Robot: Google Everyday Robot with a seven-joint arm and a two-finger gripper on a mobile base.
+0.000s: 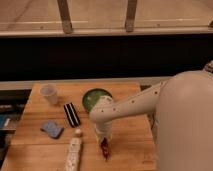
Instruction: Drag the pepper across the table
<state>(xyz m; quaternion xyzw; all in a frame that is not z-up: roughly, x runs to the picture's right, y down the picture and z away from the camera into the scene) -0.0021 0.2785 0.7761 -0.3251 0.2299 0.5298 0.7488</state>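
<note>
The pepper (104,148) is a small dark red chili lying on the wooden table (35,107) near its front edge, right of centre. My gripper (103,138) comes down from the white arm on the right and sits directly on the pepper's upper end, partly hiding it. The lower tip of the pepper pokes out below the gripper.
A green bowl (93,97) sits just behind the gripper. A black-and-white striped bar (72,114) lies to its left, a translucent cup (49,93) at the back left, a blue sponge (52,129) at the left, and a white bottle-like object (74,152) at the front.
</note>
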